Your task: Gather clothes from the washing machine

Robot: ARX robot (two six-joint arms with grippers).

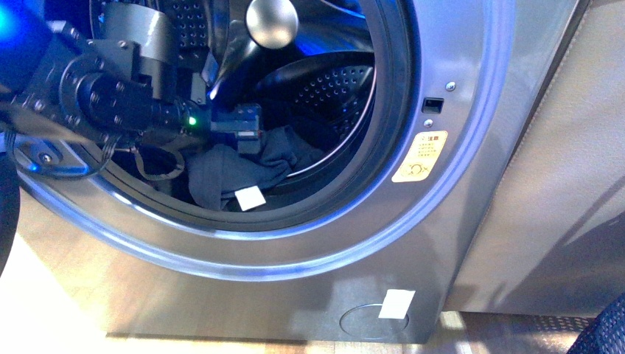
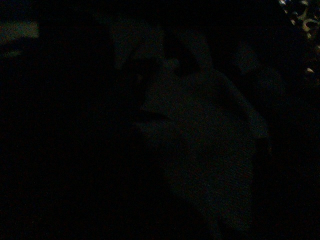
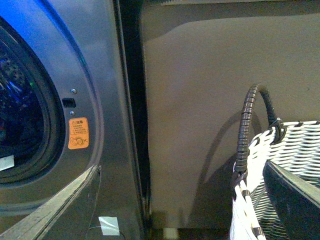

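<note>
The washing machine fills the front view, a grey front-loader with its porthole open. The clothes, a dark slate-blue garment with a white tag, lie heaped at the lower lip of the perforated drum. My left gripper reaches into the drum from the left and is open over the top of the clothes. The left wrist view is dark. My right gripper is open with nothing in it, out in front of the washing machine, beside the porthole.
A woven white-and-black basket with a dark handle stands to the right of the machine, against a brown panel. A yellow-orange sticker sits by the porthole rim. White tape marks the machine's lower front.
</note>
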